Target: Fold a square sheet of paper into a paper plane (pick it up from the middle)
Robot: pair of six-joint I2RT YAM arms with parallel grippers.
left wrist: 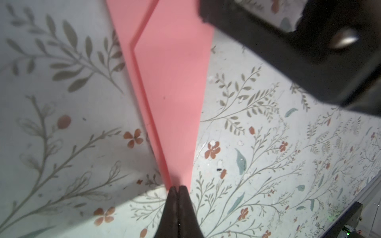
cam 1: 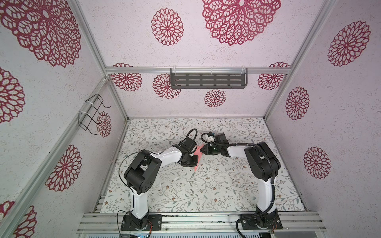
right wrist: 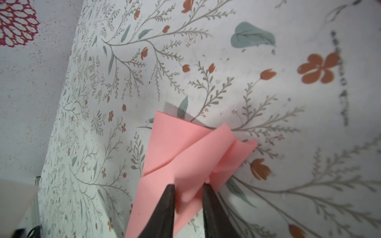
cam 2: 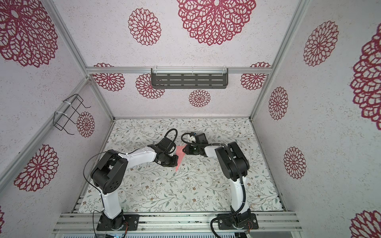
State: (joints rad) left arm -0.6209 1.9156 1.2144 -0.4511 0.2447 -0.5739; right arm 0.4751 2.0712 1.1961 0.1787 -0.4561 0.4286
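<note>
Closest to the lens runs the aluminium rail (cam 1: 198,221) carrying both arm bases. Beyond it, in both top views, the arms lean in over the middle of the floral-printed surface (cam 1: 206,189).

On your left, the left gripper (left wrist: 177,188) has its jaws pressed together at the narrow tip of the salmon-pink, creased square sheet of paper (left wrist: 171,82). This likely anchors the nose so the folds cannot slide, though you cannot tell whether the tip is pinched or merely pinned down.

The sheet lies mid-surface between the two grippers, already a slim dart shape. Its long axis runs front to back, with the point towards the arm bases and the wide end towards the back wall.

On your right, the right gripper (right wrist: 188,186) has its jaws apart, straddling a raised flap at the wide end, probably to squeeze that crease
</note>
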